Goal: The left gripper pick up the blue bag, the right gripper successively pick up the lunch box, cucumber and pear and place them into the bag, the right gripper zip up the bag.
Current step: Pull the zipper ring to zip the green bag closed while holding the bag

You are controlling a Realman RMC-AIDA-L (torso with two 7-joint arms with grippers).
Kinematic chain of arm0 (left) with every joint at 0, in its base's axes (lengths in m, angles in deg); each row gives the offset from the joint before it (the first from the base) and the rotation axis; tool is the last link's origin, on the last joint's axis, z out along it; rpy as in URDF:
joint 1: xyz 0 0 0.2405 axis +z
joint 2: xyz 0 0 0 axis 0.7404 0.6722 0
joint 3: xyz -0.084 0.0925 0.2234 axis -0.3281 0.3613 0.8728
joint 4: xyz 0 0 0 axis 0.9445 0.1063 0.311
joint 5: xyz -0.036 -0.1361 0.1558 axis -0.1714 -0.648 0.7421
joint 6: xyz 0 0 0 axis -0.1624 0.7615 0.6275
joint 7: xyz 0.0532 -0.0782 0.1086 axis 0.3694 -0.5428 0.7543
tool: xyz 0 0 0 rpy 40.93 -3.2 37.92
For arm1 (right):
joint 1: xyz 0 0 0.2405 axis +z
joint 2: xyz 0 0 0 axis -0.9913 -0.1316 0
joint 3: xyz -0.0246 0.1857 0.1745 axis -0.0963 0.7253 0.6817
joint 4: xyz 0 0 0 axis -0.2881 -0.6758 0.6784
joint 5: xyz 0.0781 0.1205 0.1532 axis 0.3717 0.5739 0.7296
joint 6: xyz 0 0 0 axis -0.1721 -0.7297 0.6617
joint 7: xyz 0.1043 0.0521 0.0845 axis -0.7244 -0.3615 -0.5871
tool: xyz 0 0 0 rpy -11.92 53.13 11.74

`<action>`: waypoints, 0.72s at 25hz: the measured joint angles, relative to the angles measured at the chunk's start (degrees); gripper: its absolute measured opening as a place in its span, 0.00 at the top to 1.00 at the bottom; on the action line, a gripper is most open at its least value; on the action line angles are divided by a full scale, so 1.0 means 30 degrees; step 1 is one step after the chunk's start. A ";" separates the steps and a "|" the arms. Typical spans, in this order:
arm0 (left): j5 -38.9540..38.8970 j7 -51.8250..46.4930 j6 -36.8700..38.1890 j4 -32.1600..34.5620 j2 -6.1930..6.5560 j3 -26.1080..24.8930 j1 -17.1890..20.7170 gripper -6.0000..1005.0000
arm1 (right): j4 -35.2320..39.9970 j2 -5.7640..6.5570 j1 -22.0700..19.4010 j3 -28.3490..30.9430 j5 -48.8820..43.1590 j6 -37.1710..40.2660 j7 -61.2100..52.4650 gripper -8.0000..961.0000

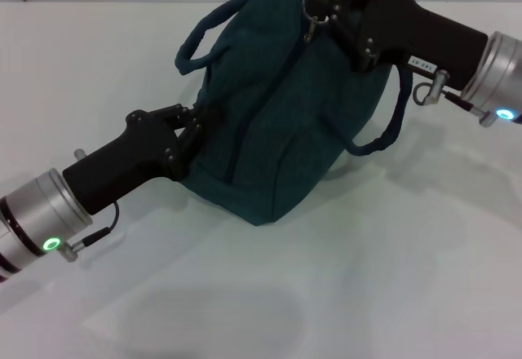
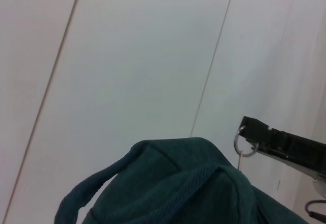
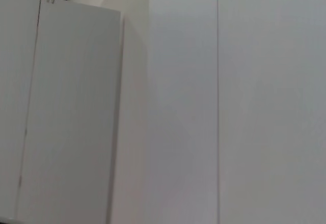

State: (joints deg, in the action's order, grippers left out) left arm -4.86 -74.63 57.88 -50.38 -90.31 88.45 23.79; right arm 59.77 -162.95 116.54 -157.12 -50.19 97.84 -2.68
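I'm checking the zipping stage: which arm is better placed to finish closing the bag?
Right. The right gripper is at the zipper pull atop the bag, while the left gripper grips the bag's side.

A small white label (image 1: 419,62) sits on the black body of the right hand (image 1: 320,10), at the far right of the head view. Its dark print is too small to read. No other text, brand or number shows.

One dark teal fabric bag (image 1: 277,130) with two loop handles stands on one white worktop (image 1: 391,277). Two black claws are present: the left claw (image 1: 196,130) at the bag's near-left side, the right claw (image 1: 322,8) at its far top.
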 joint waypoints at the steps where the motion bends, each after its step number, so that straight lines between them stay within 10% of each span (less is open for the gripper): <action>1: 0.0024 0.0000 0.0043 0.0000 0.0010 0.0000 0.0012 0.91 | -0.0001 -0.0003 -0.0016 0.0193 0.0002 -0.0011 0.0108 0.97; 18: 0.1340 -0.0004 0.1018 0.1242 0.0319 -0.0098 0.1320 0.94 | -0.0983 0.0041 -0.0145 0.2527 -0.0110 -0.0105 0.0591 0.97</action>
State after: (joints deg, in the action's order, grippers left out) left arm -0.84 -74.64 60.94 -46.65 -89.35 88.16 27.74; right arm 56.82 -162.83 116.10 -149.53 -50.52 97.52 -0.91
